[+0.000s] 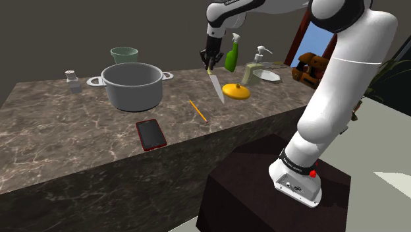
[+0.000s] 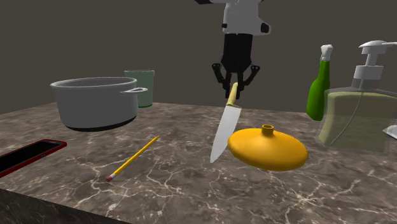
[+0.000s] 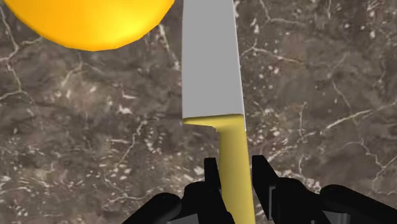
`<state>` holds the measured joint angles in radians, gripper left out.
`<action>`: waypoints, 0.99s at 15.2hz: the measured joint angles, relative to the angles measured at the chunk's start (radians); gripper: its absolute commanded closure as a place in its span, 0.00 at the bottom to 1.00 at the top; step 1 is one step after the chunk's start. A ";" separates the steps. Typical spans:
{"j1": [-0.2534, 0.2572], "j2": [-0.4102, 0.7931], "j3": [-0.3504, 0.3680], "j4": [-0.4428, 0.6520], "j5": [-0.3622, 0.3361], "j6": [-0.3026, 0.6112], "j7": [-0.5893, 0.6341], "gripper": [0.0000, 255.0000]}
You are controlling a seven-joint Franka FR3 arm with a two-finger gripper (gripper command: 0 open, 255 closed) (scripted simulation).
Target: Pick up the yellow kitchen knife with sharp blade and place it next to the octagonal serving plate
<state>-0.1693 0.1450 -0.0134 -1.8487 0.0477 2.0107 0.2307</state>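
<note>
Gripper [image 2: 236,84] jaws clamped on knife [image 2: 224,130] handle, blade hanging tip-down over counter [image 2: 191,184], just left of yellow lid [image 2: 267,149] in second exterior view.

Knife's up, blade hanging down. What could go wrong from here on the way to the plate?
1. The fingers clasp the knife only by its thin handle, and the blade hangs tilted; it may pivot or slip in transit.
2. The blade tip hangs close beside the orange dome; a low sideways move might clip it.
3. The soap dispenser and green bottle stand near the plate, so the drop spot looks tight.
</note>
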 measured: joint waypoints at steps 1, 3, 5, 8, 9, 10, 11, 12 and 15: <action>-0.010 -0.021 -0.007 -0.026 0.001 0.005 -0.017 1.00; -0.031 -0.069 -0.024 -0.092 0.003 0.020 -0.057 1.00; -0.049 -0.110 -0.040 -0.139 0.002 0.026 -0.092 1.00; -0.085 -0.158 -0.075 -0.195 0.000 0.031 -0.162 1.00; -0.094 -0.175 -0.084 -0.217 -0.002 0.034 -0.180 1.00; -0.106 -0.195 -0.097 -0.237 -0.004 0.035 -0.202 1.00; -0.114 -0.209 -0.105 -0.258 -0.007 0.040 -0.218 1.00; -0.123 -0.230 -0.116 -0.280 -0.010 0.040 -0.236 1.00; -0.154 -0.268 -0.150 -0.320 -0.019 0.044 -0.298 1.00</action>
<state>-0.3232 -0.1226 -0.1637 -2.1688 0.0282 2.0547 -0.0676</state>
